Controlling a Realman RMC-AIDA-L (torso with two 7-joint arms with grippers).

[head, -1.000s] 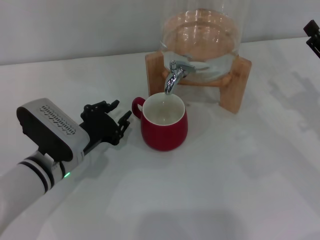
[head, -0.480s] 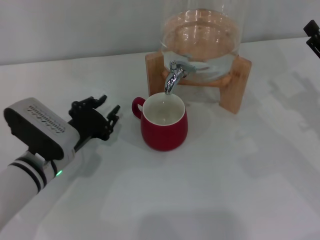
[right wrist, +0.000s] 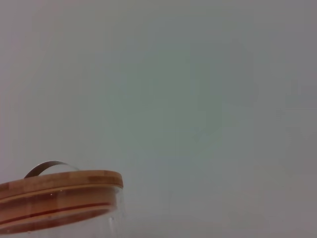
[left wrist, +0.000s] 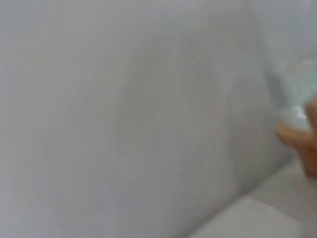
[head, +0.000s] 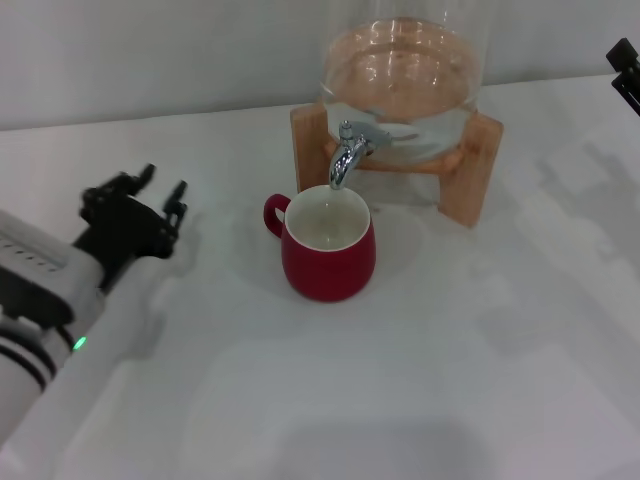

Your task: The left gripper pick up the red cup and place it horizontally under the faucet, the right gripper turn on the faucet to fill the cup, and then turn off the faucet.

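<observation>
— Standing upright on the white table (head: pixel 480 340), the red cup (head: pixel 328 252), directly under the spout of the faucet (head: pixel 348 150), handle toward the robot's left.

— And the left gripper (head: pixel 130 205)?

— Off to the cup's left, well apart from it, fingers spread open, holding nothing, hovering over the table.

— Right gripper (head: pixel 624 68)?

— Only a black edge showing at the far right of the head view; cannot tell how the fingers stand. Well apart from the faucet.

— Faucet itself?

— Mounted on the glass jar (head: pixel 405 80), sitting in the wooden stand (head: pixel 470 170). Wooden lid (right wrist: pixel 57 198) filling a corner of the right wrist view. Left wrist view too blurred to read.
</observation>
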